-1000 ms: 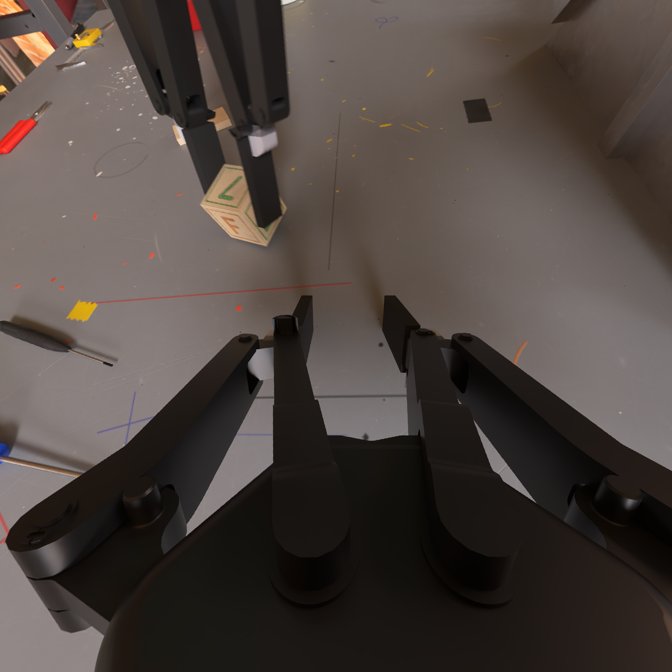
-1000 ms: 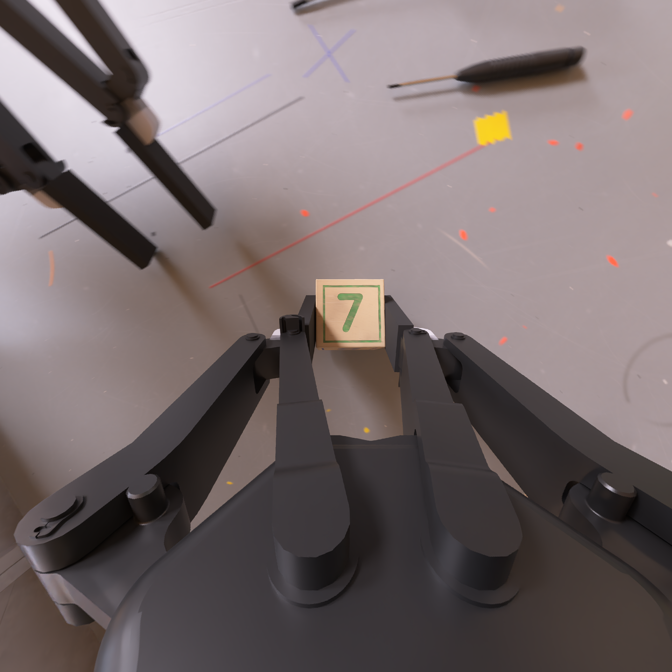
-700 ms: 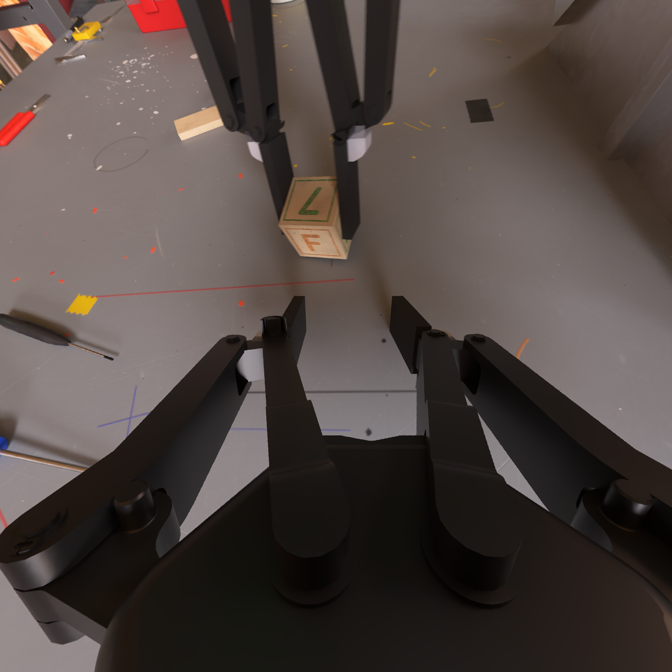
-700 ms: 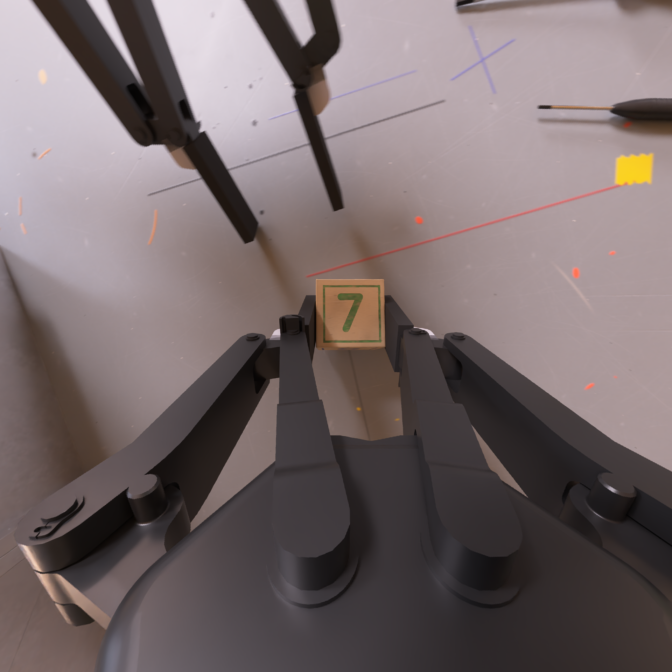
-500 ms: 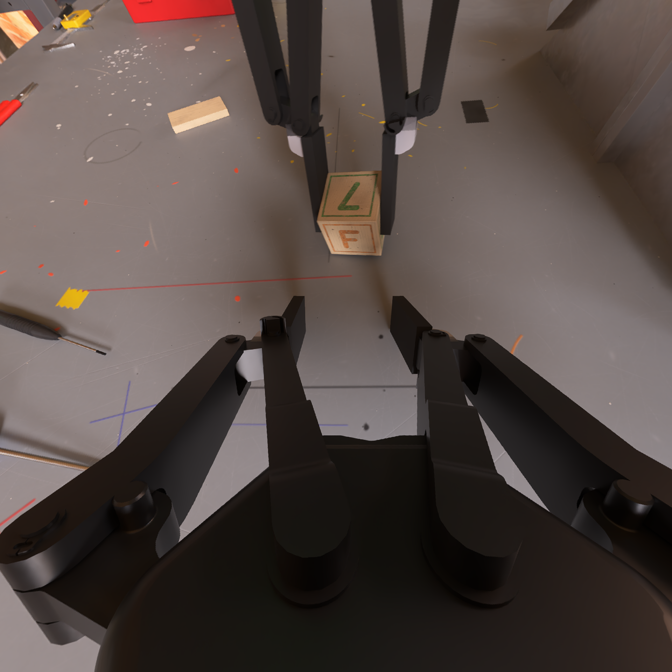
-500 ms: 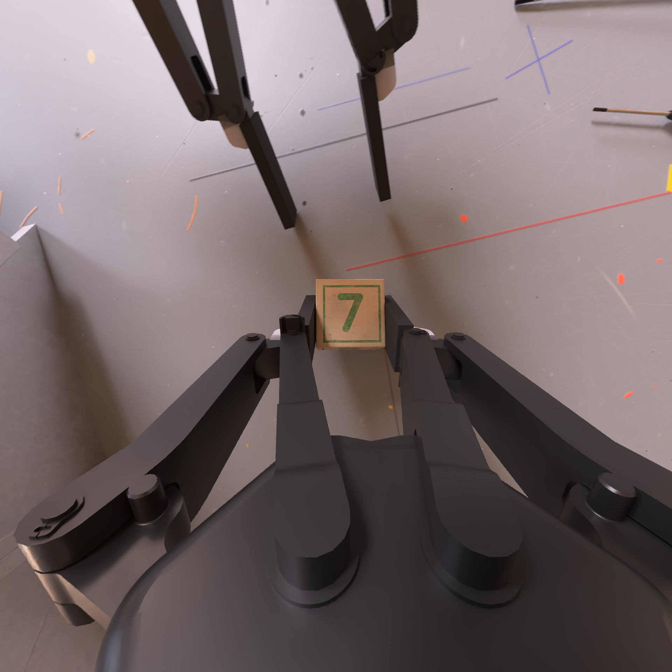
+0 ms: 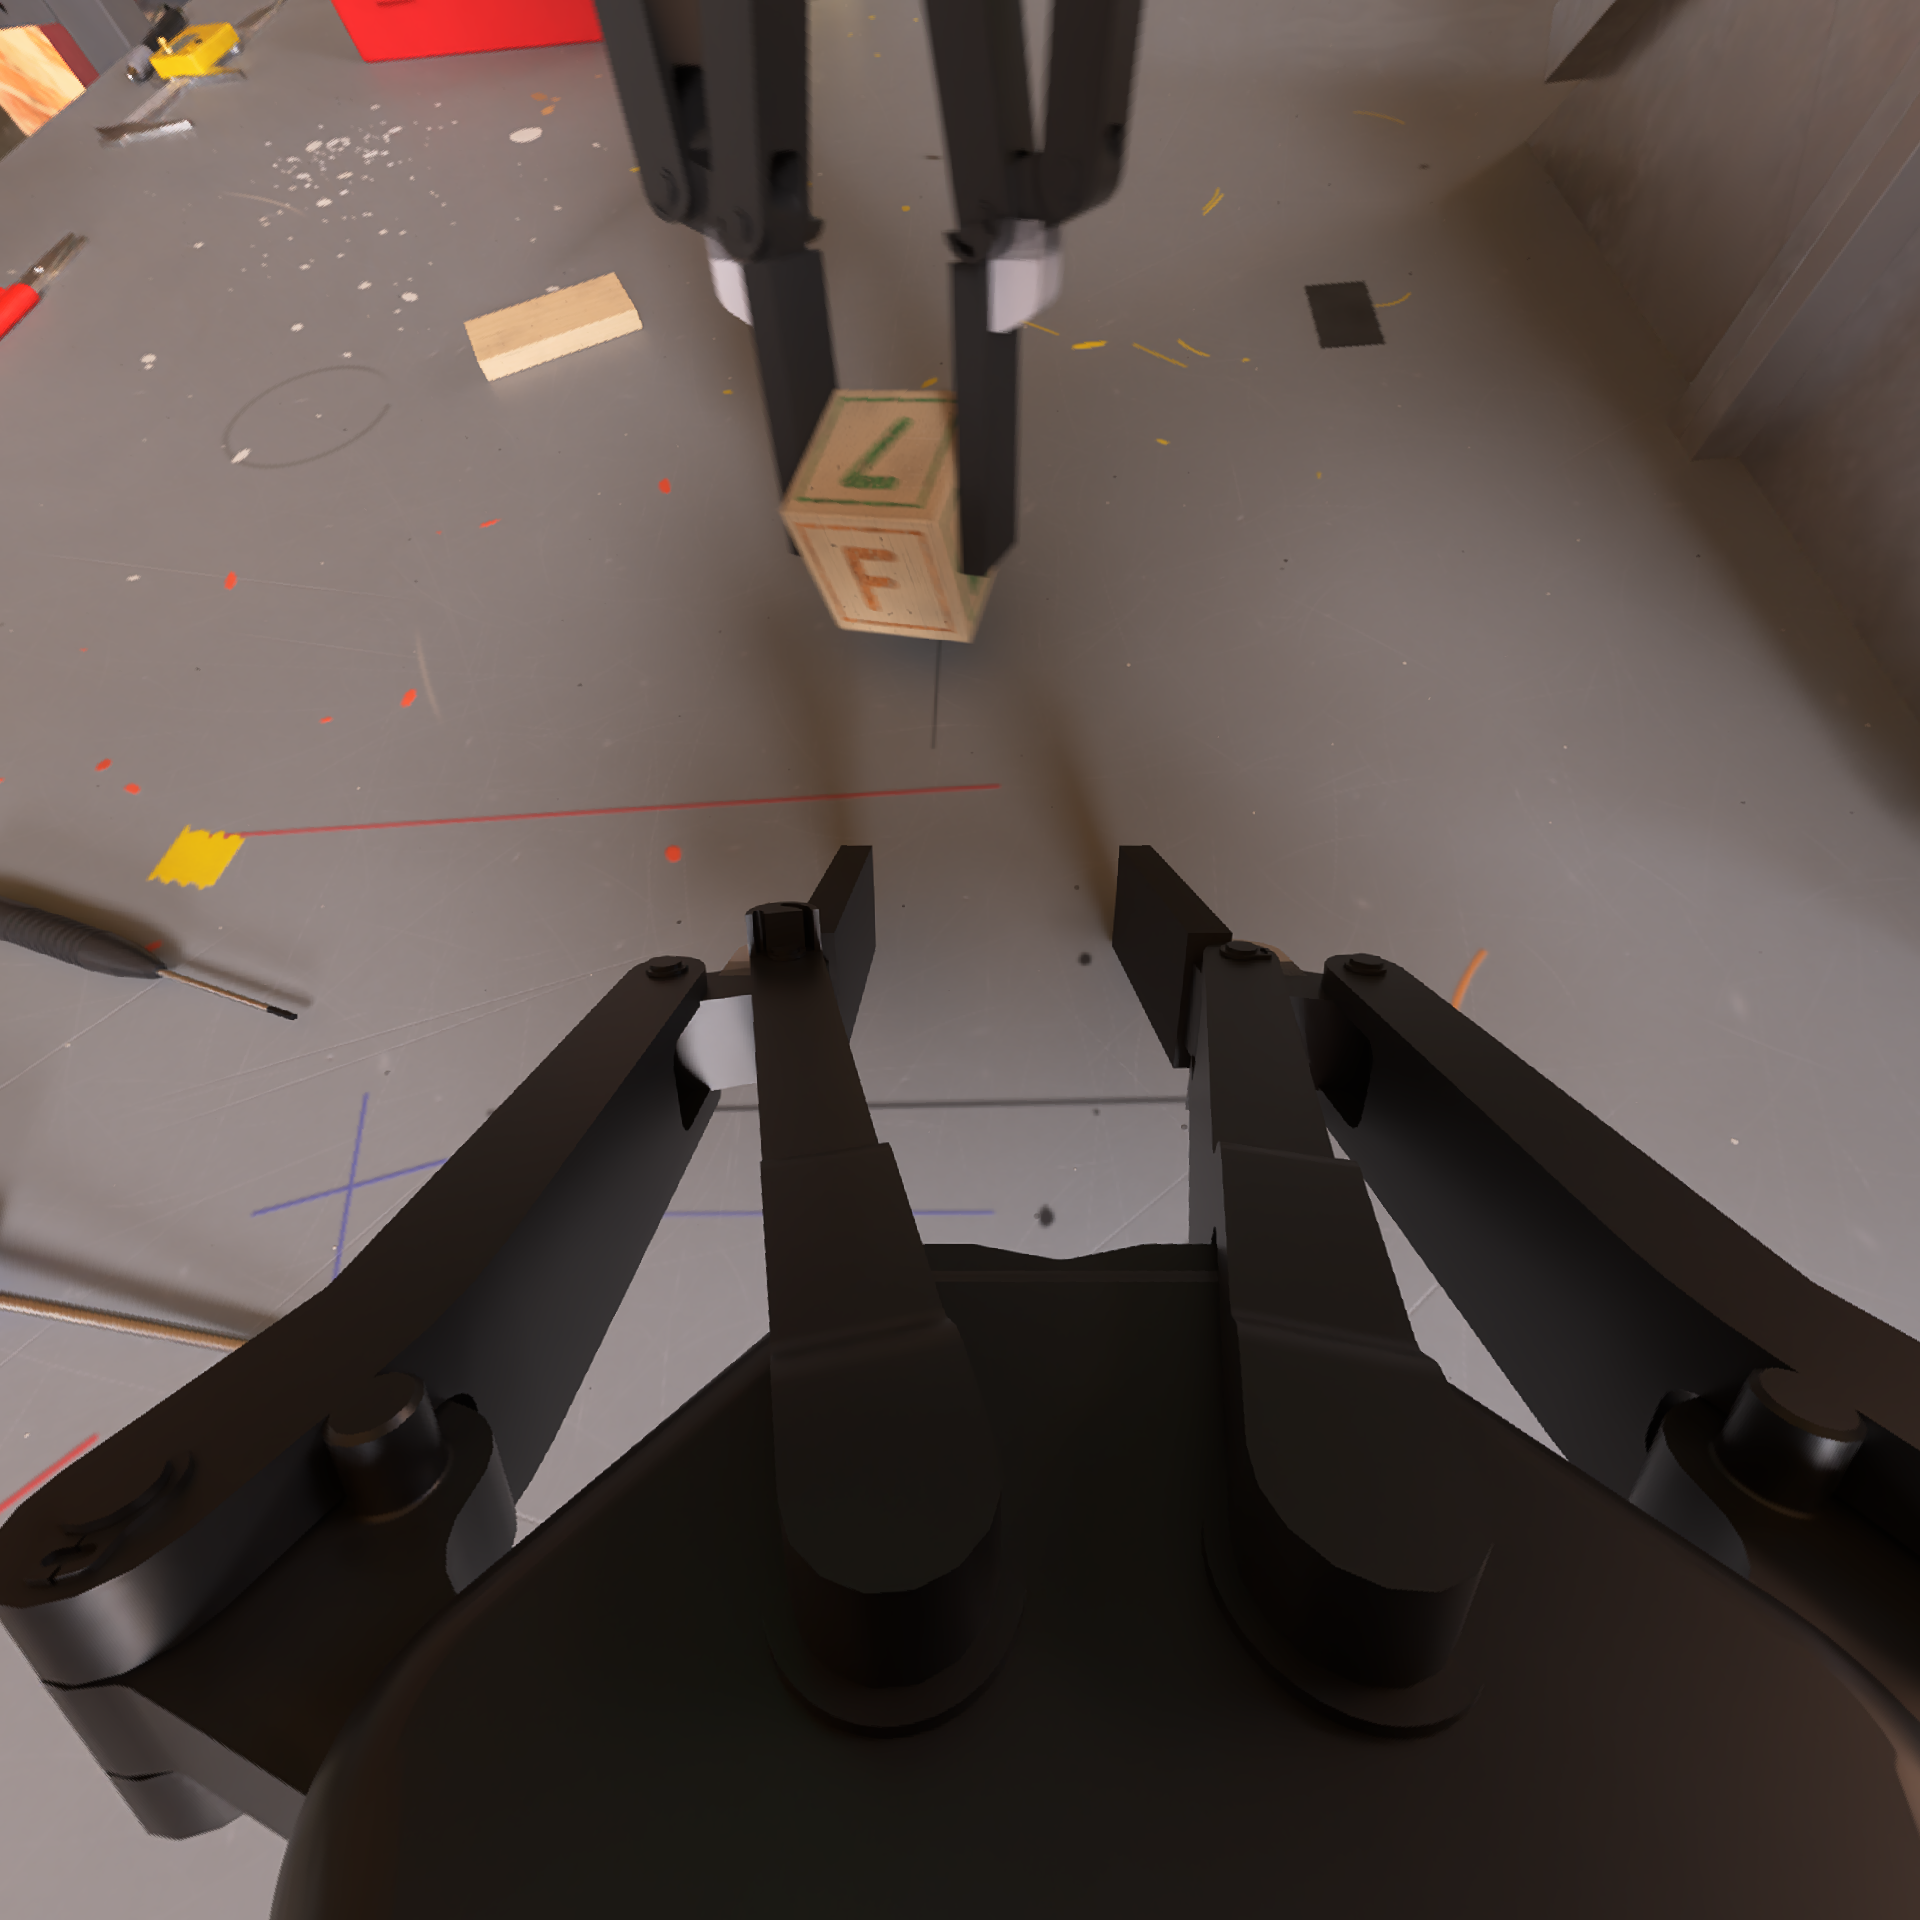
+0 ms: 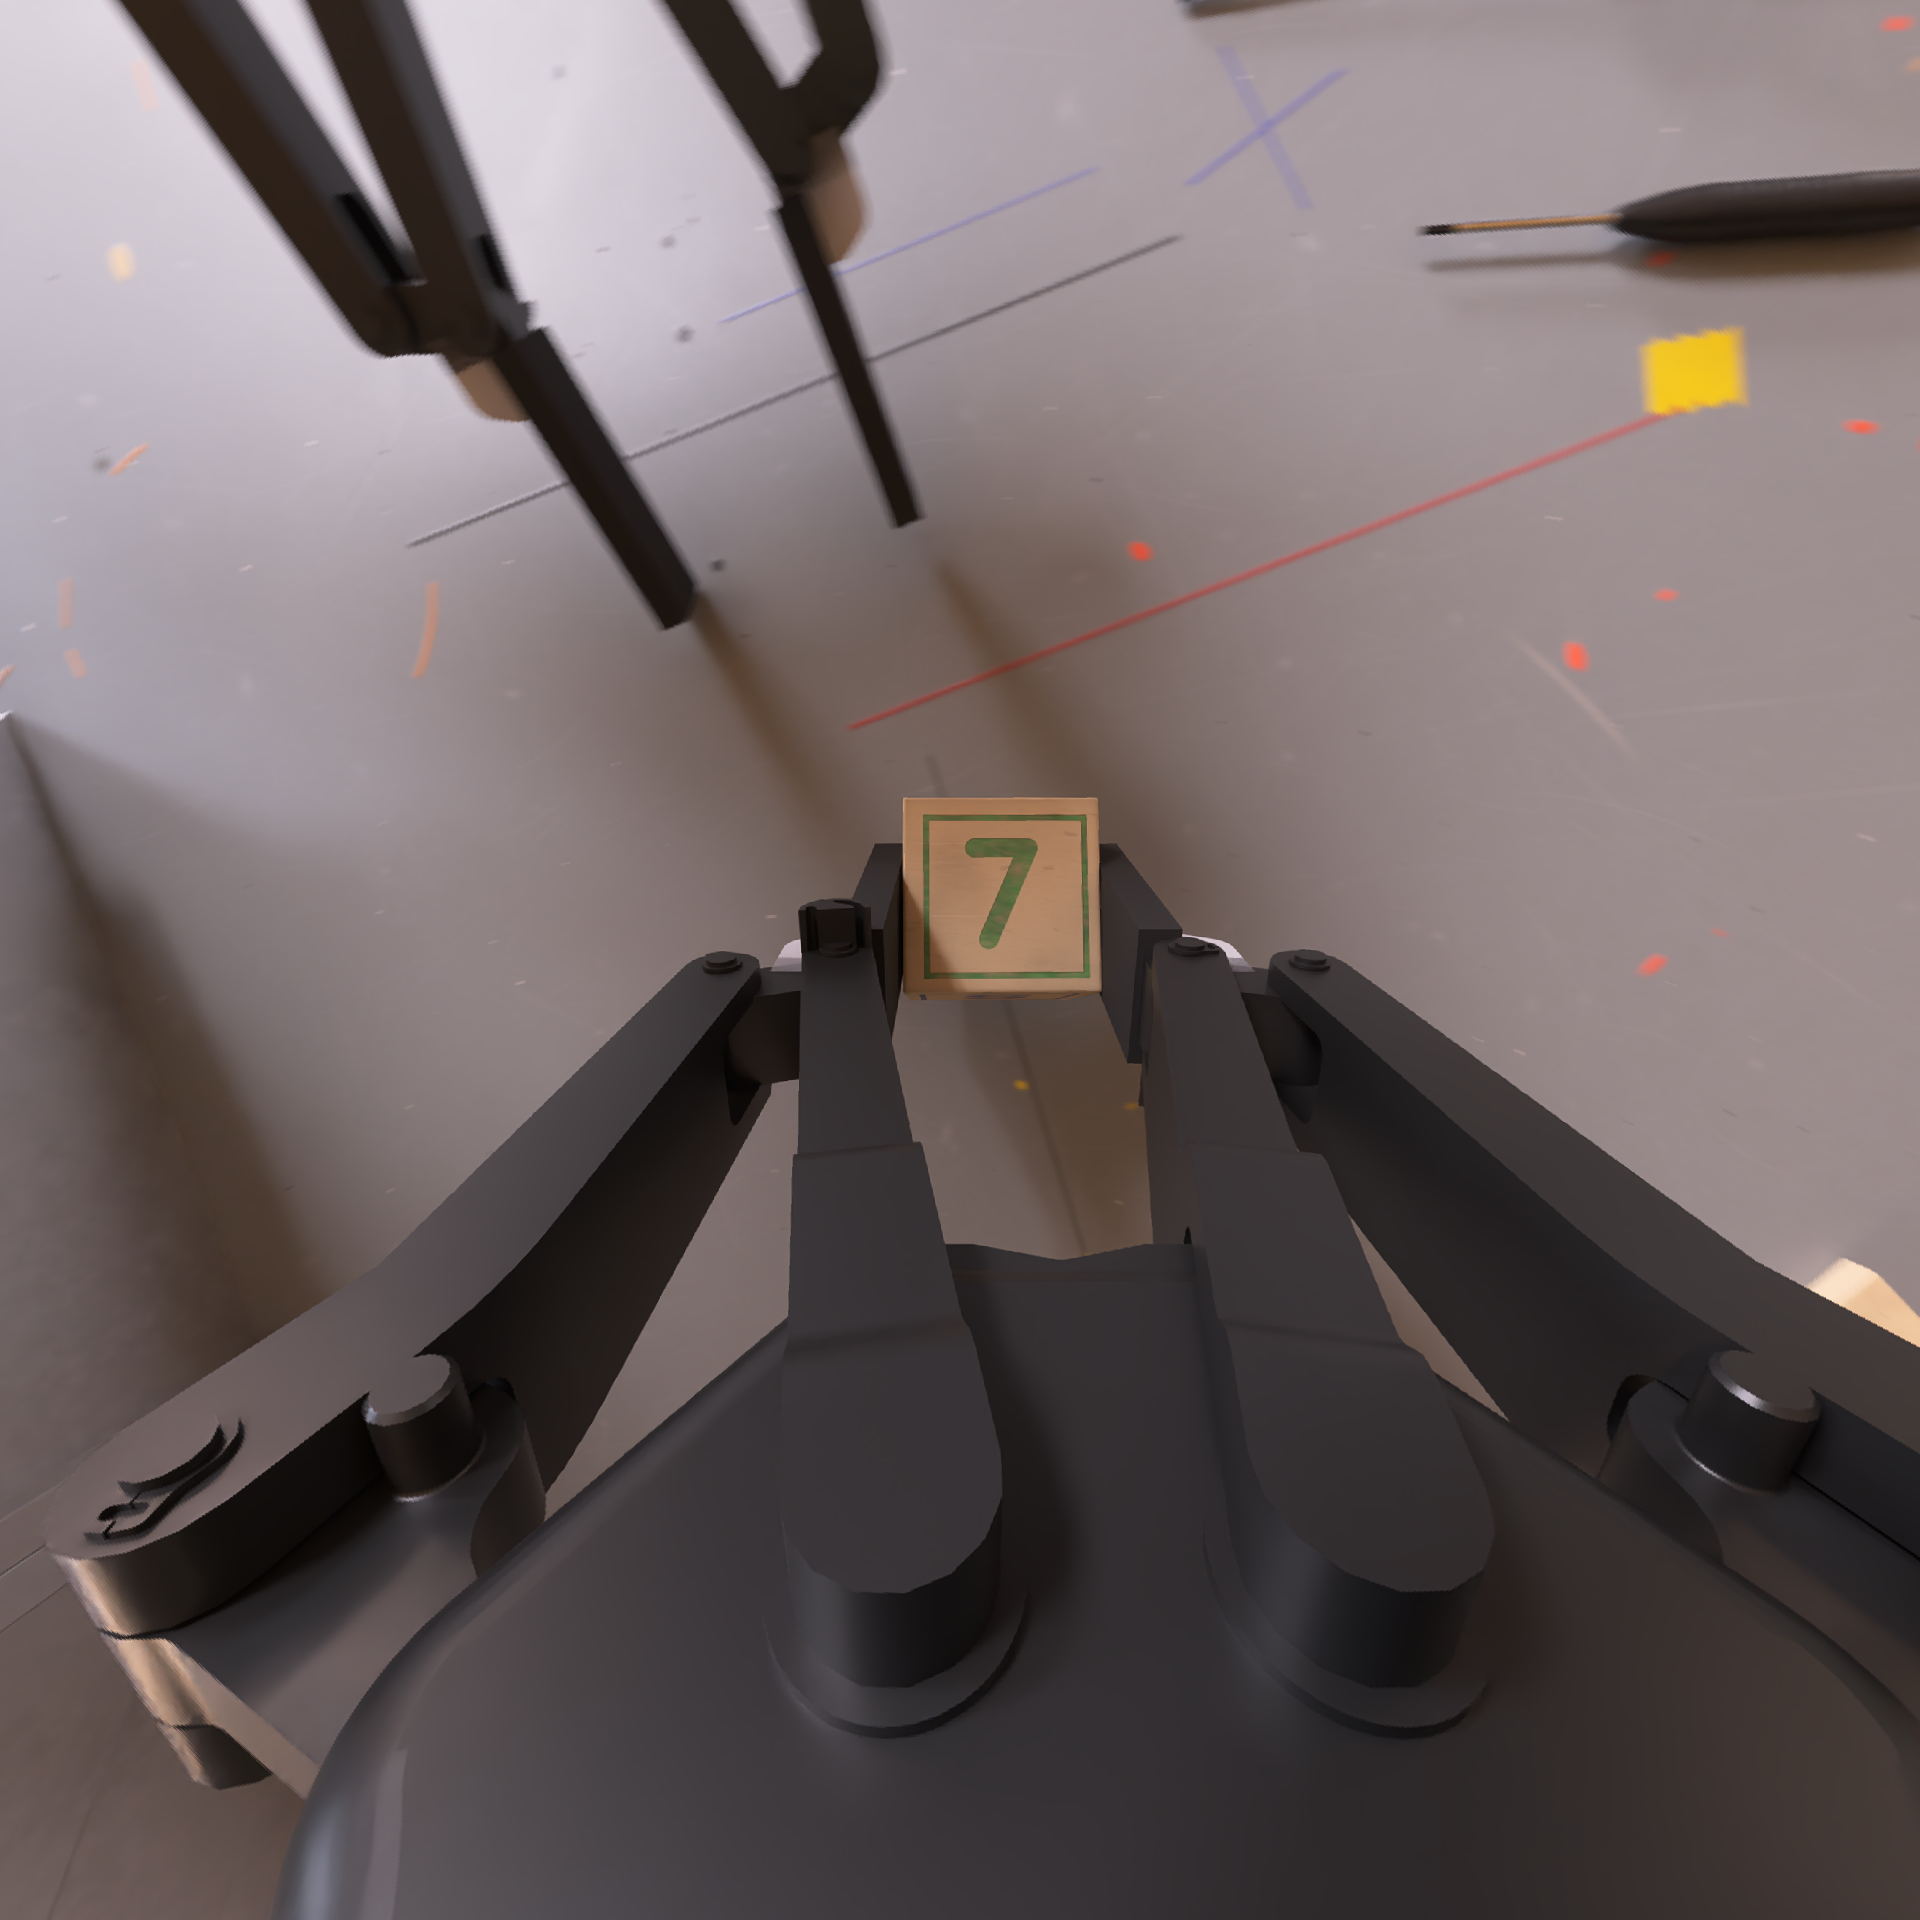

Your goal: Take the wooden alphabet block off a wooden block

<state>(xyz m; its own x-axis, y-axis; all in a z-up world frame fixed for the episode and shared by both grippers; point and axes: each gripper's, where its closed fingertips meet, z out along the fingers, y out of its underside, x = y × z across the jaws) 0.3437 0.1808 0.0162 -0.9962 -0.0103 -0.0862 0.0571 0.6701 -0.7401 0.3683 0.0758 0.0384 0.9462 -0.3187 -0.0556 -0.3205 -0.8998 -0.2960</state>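
Observation:
The wooden alphabet block (image 8: 1003, 899), with green and orange printed faces, is clamped between the fingers of my right gripper (image 8: 1003, 862), which is shut on it. In the left wrist view the block (image 7: 878, 582) hangs slightly tilted in the right gripper (image 7: 894, 520) above the grey table. The flat plain wooden block (image 7: 551, 324) lies bare on the table, apart from it to the left; its corner shows at the lower right of the right wrist view (image 8: 1860, 1304). My left gripper (image 7: 992, 904) is open and empty, hovering nearer the camera side; it also shows in the right wrist view (image 8: 790, 561).
A dark-handled screwdriver (image 7: 104, 956) and a yellow tape patch (image 7: 195, 857) lie at the left. A red box (image 7: 468, 21) stands at the back. A grey wall (image 7: 1766, 312) rises on the right. A black patch (image 7: 1345, 312) marks the table.
The right gripper carried the alphabet block away from the flat wooden block, rightward in the left wrist view, then back a little left, tilting. The left gripper stayed open.

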